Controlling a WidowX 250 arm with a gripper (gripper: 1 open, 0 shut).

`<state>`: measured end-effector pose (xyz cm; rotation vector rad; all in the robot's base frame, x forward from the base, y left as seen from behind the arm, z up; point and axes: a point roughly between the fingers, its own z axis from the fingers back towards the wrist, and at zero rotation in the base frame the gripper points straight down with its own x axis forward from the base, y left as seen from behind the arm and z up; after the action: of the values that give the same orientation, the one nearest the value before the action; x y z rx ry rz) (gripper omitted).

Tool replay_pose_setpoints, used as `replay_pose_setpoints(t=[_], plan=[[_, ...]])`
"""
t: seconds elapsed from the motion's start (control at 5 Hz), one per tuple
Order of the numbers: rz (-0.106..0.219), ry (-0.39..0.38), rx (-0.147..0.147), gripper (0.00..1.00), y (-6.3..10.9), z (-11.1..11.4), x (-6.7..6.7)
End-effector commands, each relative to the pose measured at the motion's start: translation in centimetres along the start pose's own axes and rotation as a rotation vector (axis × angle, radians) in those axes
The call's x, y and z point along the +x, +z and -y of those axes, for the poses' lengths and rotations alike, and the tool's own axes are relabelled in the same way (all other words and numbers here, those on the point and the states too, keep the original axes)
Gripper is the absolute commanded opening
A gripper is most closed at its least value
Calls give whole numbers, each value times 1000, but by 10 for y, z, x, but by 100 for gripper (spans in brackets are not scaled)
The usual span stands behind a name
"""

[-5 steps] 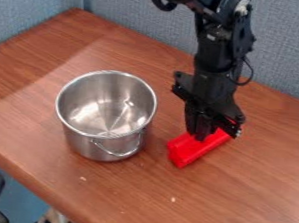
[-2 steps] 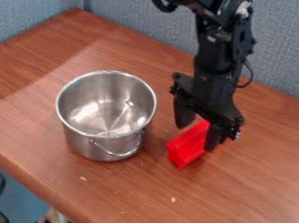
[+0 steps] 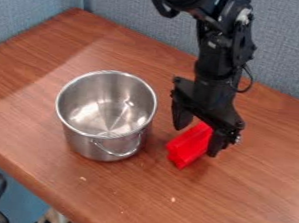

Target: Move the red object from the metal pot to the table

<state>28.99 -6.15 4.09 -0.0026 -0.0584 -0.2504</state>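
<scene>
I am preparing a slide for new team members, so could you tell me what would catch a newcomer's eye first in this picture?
The bright red block stands out most, lying on the wooden table right of centre, with the black arm's open end effector straddling it from above. Next comes the shiny metal pot, empty, standing apart to the block's left.

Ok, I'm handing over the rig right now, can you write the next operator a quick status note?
Hand: open, pointing down, fingers straddling the red block, no grip on it.
Red block: lying on the table, right of the pot, apart from it.
Pot: upright, nothing visible inside.
Done: block is out of the pot and set down, released.
Left: probably just lift the hand clear without nudging the block.
</scene>
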Motion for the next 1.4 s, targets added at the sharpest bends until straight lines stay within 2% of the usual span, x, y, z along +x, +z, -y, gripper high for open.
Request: replay_pose_setpoints(t=[0.0, 0.2, 1.2], plan=[[31, -5, 4, 100, 2, -1, 4], [42, 1, 0, 0, -2, -2, 4], [38, 38, 8, 0, -9, -4, 5]])
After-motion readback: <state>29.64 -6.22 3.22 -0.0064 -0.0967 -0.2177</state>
